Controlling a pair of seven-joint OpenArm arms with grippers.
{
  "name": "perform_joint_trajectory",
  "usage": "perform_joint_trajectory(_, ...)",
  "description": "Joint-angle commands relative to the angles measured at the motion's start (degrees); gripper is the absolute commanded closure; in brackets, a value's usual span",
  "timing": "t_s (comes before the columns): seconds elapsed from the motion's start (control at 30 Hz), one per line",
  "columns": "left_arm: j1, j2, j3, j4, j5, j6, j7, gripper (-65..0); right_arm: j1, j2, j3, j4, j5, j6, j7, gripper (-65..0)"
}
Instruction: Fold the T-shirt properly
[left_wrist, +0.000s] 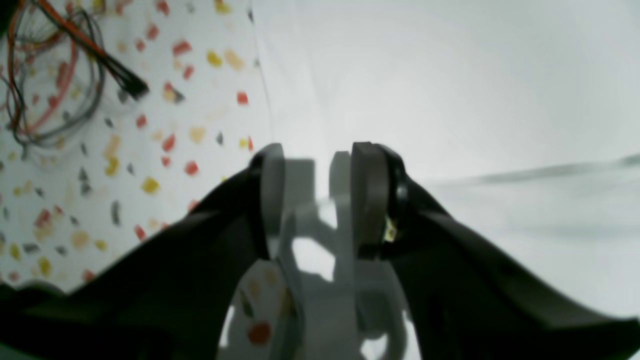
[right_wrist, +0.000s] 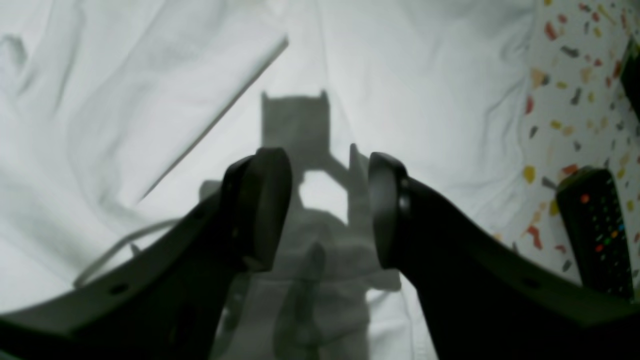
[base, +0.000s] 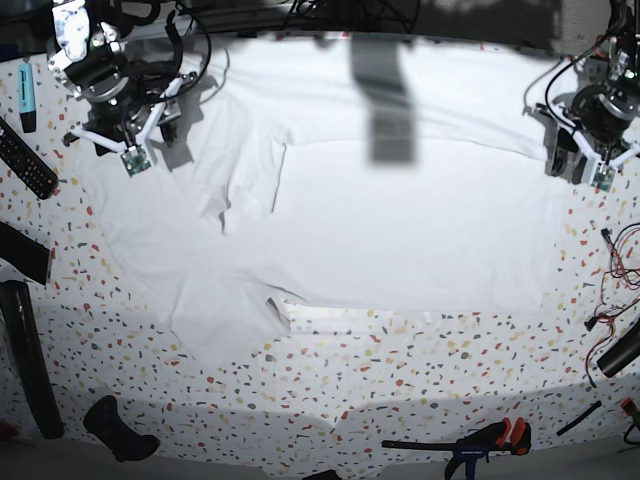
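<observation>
The white T-shirt (base: 400, 230) lies spread wide over the speckled table (base: 400, 370), wrinkled and bunched on its left part, with a folded flap near the front edge. My right gripper (right_wrist: 325, 185) hangs open over creased cloth (right_wrist: 125, 100), casting its shadow on it, with nothing between its fingers. In the base view this gripper (base: 118, 125) is at the shirt's far left corner. My left gripper (left_wrist: 317, 170) is open well above the smooth shirt (left_wrist: 450, 75) by its side edge. The base view shows this gripper (base: 568, 158) at the shirt's far right.
A black remote (right_wrist: 595, 230) lies on the table right of the right gripper, also seen in the base view as the remote (base: 25, 160). Loose wires (left_wrist: 60, 75) lie beside the left gripper. Dark tools (base: 25, 360) and a clamp (base: 480, 445) sit along the left and front edges.
</observation>
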Motion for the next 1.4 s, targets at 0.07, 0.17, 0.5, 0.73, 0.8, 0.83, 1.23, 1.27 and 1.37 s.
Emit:
perform_joint_trajectory(0.07, -3.7, -1.0, -0.5, 0.7, -0.5, 0.3, -1.7, -21.6, 1.6, 0.6, 0.2, 1.2, 0.0, -0.5, 3.0, -28.4)
perform_joint_trajectory(0.17, -8.1, -1.0, -0.5, 0.7, -1.6, 0.3, -1.6, -21.6, 3.1, 0.6, 0.2, 1.2, 0.0, -0.4, 3.5, -28.4)
perform_joint_trajectory(0.5, -26.5, -1.0, -0.5, -2.9, -3.5, -0.2, 5.2, -21.6, 7.0, 0.6, 0.2, 1.2, 2.4, 0.5, -1.9, -28.4)
perform_joint_trajectory(0.73, -40.7, -1.0, -0.4, -23.4, -13.4, -6.6, 7.5, -22.9, 8.1, 0.6, 0.2, 1.2, 6.1, 3.4, -3.7, -28.4)
perform_joint_trajectory(0.8, -44.2, -1.0, -0.4, -30.2, -14.4, -6.8, 7.7, -28.0, 8.1, 0.6, 0.2, 1.2, 6.1, 3.8, -5.1, -28.4)
perform_joint_trajectory(0.83, -45.8, -0.9, -0.3, -33.5, -14.4, -7.7, 8.0, -31.0, 8.1, 0.6, 0.2, 1.2, 6.1, 3.8, -6.0, -28.5)
perform_joint_trajectory(1.23, -58.2, 3.2, -0.4, -66.9, -18.6, -14.3, -0.7, -33.7, 8.1, 0.6, 0.2, 1.2, 9.3, 3.8, -7.7, -28.4)
perform_joint_trajectory(1.27, -58.3, 3.7, -0.4, -68.7, -18.1, -14.3, -2.6, -33.7, 8.0, 0.6, 0.2, 1.2, 9.4, 3.8, -7.7, -28.4)
perform_joint_trajectory(1.37, -58.3, 4.8, -0.4, -71.5, -12.3, -14.8, -5.6, -33.7, 8.1, 0.6, 0.2, 1.2, 9.4, 3.8, -7.6, -28.4)
